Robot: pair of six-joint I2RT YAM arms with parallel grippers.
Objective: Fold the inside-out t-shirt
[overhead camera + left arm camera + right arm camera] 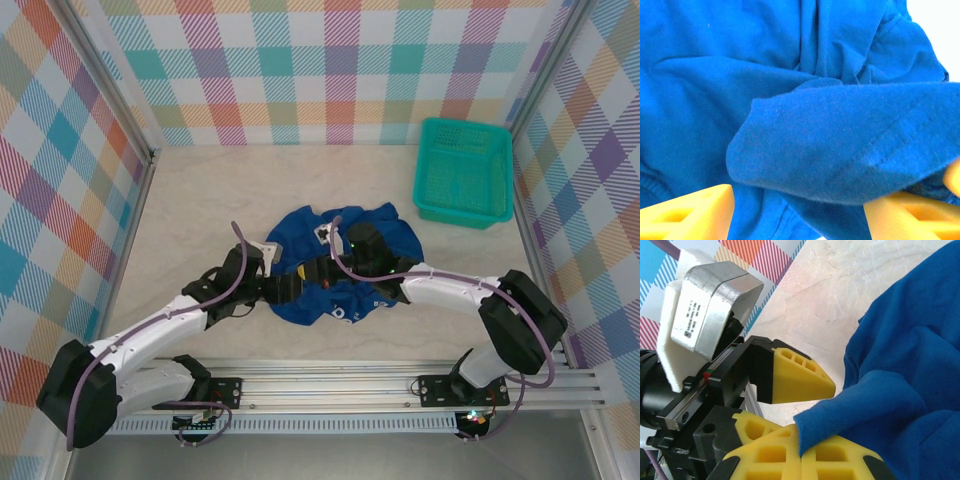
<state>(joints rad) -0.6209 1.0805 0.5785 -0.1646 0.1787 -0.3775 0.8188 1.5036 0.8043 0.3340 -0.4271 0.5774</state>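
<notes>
The royal-blue t-shirt [385, 232] lies crumpled in a heap at the middle of the table, with a bit of white print [345, 313] near its front edge. My right gripper [801, 456] is shut on a thick folded edge of the shirt [855, 410] and holds it up off the table. My left gripper [799, 217] is open. Its yellow fingers [690, 214] stand wide apart on either side of that same fold [840, 150], without pinching it. In the top view the left gripper [295, 288] and right gripper [320, 270] meet over the shirt's left part.
A teal mesh basket [463, 172] stands at the back right, away from the shirt. Checkered walls enclose the pale tabletop [210, 200] on three sides. The metal rail [400, 385] with both arm bases runs along the near edge.
</notes>
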